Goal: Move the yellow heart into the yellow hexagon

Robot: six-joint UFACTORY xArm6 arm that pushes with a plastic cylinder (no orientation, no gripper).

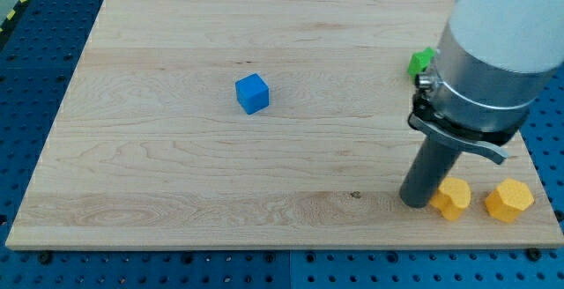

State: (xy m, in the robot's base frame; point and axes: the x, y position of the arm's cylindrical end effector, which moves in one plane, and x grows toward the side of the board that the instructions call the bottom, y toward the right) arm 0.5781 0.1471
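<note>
The yellow heart (452,198) lies near the board's bottom right corner. The yellow hexagon (508,200) lies just to its right, a small gap apart. My tip (415,200) rests on the board right at the heart's left side, touching or almost touching it. The dark rod rises from there into the large grey and white arm body at the view's upper right.
A blue cube (252,93) sits left of the board's middle. A green block (421,62) shows at the right, partly hidden behind the arm. The wooden board (176,192) lies on a blue perforated table; its right and bottom edges are close to the yellow blocks.
</note>
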